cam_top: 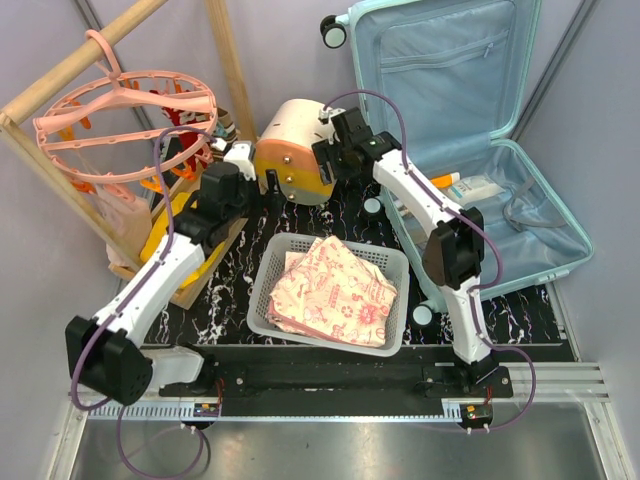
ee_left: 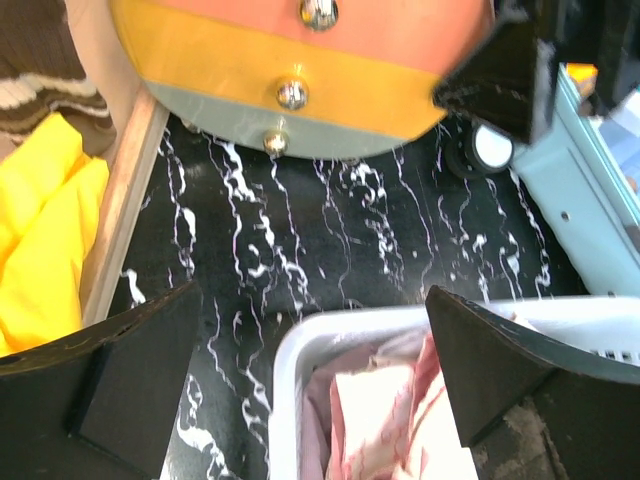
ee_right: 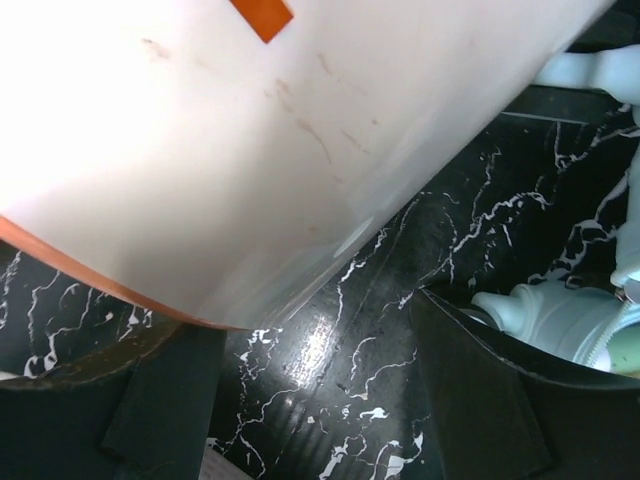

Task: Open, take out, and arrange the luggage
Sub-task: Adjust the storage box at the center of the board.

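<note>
Left fingers (ee_left: pixel 130 380) apart, overhead shows luggage (cam_top: pixel 440 110) open

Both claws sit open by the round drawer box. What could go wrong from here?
1. The drawer box is rounded and neither open claw grips it: a nudge from the right claw could roll it toward the basket.
2. The left claw hangs by the drawer box and may snag it.
3. The luggage wheel beside the box could get bumped.

Your left arm (cam_top: pixel 165 275) and right arm (cam_top: pixel 415 195) are white, with black joints; a purple cable (cam_top: pixel 368 93) loops behind each black pincer (ee_left: pixel 312 290).
</note>
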Robot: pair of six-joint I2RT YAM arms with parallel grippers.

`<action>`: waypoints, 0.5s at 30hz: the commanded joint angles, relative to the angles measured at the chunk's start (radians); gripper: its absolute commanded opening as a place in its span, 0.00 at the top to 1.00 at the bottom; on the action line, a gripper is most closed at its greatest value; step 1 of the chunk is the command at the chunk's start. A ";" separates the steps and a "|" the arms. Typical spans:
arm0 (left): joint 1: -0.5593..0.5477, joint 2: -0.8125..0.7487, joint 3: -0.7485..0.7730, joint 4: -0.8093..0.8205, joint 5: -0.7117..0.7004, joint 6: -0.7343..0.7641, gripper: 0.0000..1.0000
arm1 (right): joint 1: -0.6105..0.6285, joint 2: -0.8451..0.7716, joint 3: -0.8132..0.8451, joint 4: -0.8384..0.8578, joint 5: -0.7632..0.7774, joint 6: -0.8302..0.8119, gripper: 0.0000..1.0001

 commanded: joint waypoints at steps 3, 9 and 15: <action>-0.008 0.176 0.178 0.108 -0.059 0.014 0.07 | -0.019 -0.196 -0.081 0.061 -0.201 -0.026 0.24; -0.023 0.336 0.334 0.117 -0.122 0.069 0.14 | -0.022 -0.461 -0.293 0.116 -0.155 0.022 0.23; -0.022 0.460 0.466 0.080 -0.141 0.112 0.23 | -0.094 -0.564 -0.398 0.116 -0.169 0.131 0.25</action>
